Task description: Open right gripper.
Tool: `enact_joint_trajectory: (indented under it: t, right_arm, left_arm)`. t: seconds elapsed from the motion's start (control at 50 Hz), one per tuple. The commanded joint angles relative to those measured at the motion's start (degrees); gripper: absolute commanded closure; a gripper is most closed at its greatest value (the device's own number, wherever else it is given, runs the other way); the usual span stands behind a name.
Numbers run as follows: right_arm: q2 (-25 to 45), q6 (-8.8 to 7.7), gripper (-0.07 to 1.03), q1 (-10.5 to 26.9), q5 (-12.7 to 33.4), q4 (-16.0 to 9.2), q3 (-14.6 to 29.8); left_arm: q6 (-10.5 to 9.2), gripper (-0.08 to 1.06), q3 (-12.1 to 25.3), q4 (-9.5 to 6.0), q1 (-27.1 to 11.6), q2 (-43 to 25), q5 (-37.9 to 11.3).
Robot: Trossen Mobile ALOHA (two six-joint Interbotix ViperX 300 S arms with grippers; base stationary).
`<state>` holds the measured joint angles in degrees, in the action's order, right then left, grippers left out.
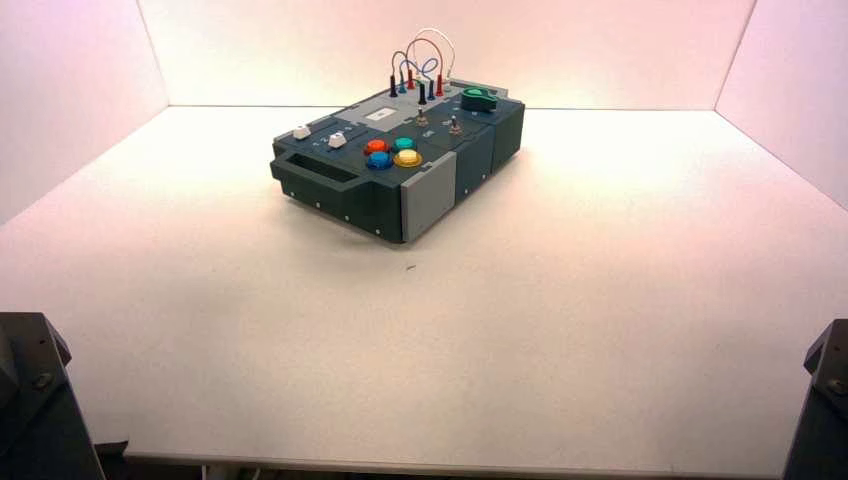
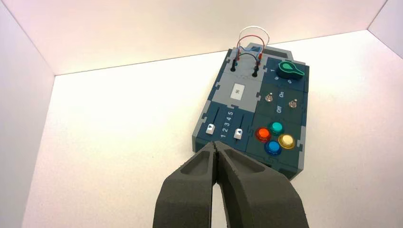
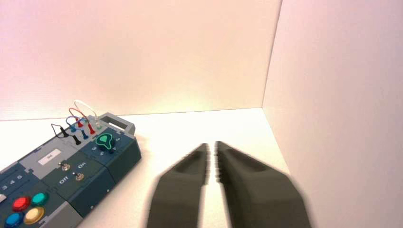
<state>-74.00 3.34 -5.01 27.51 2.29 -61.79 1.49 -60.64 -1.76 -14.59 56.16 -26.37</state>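
Note:
The dark blue and grey box [image 1: 345, 185] stands turned on the white table, behind the middle. My right gripper [image 3: 212, 145] hangs over bare table to the right of the box [image 3: 102, 166], near the right wall. Its fingers stand a narrow gap apart and hold nothing. My left gripper [image 2: 217, 144] is shut and empty, its tips meeting just in front of the box's [image 2: 254, 102] near edge by the two sliders. In the high view only the two arm bases show, at the bottom left [image 1: 30, 400] and bottom right [image 1: 825, 400] corners.
The box carries red, teal, blue and yellow round buttons [image 1: 392, 152], two white-capped sliders [image 1: 320, 135], two toggle switches [image 2: 280, 100], a green knob [image 1: 479, 98] and looped wires [image 1: 420, 60] at its far end. White walls enclose the table on three sides.

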Motion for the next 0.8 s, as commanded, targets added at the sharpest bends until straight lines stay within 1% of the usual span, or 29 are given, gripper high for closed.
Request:
enact_joint_trajectory:
  t: [0.02, 0.06, 0.36, 0.58, 0.8]
  right_arm:
    - [1.0, 0.18, -0.01, -0.3, -0.8, -0.1, 1.1]
    - [1.0, 0.09, -0.04, -0.3, -0.8, -0.1, 1.2]
    - [1.0, 0.09, -0.03, -0.3, -0.9, -0.2, 1.1]
    - [1.0, 0.09, -0.03, -0.3, -0.9, -0.9, 1.1]
    - [1.1, 0.09, -0.03, -0.3, -1.2, -1.1, 1.0]
  left_arm:
    - [0.09, 1.01, 1.8, -0.09, 0.2, -0.4, 0.2]
    - [0.09, 1.01, 1.7, -0.09, 0.3, -0.4, 0.2]
    - [0.09, 1.01, 1.7, -0.09, 0.2, -0.4, 0.2]
    - [0.18, 1.01, 1.7, -0.09, 0.2, -0.4, 0.2]
    - [0.26, 1.01, 1.7, 0.0, 0.2, -0.7, 0.3]
